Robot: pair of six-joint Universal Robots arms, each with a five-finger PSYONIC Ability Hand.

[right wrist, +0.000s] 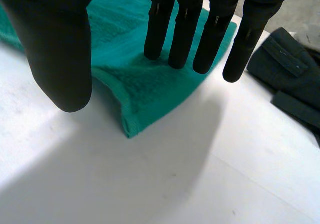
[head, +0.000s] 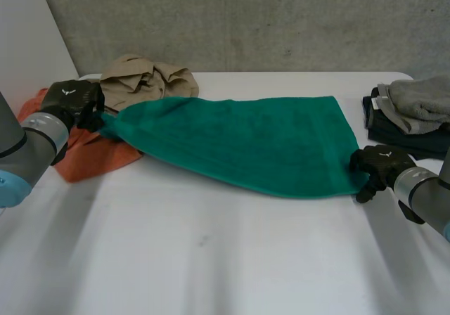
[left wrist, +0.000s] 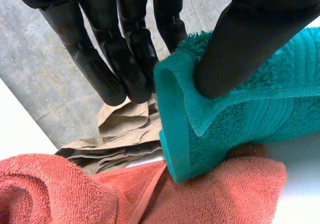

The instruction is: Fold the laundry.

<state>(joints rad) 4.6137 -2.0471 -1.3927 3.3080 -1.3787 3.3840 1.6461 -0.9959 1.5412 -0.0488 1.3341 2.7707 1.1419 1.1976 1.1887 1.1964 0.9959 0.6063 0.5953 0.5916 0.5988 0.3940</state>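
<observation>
A green towel (head: 239, 139) lies spread across the middle of the white table (head: 211, 259). My left hand (head: 70, 98) holds its left corner well above the table. In the left wrist view my left hand (left wrist: 120, 59) pinches the green towel's rolled edge (left wrist: 175, 114) between the thumb and the fingers. My right hand (head: 380, 162) is down at the towel's near right corner. In the right wrist view the right hand (right wrist: 185, 29) has straight fingers and the thumb apart, and the green towel's corner (right wrist: 145, 84) lies on the table beneath it, its edge curling up a little.
An orange towel (head: 91, 153) lies crumpled under and beside the left hand, with a beige garment (head: 148, 79) behind it. A stack of folded grey and dark clothes (head: 411, 114) sits at the right edge, close to the right hand.
</observation>
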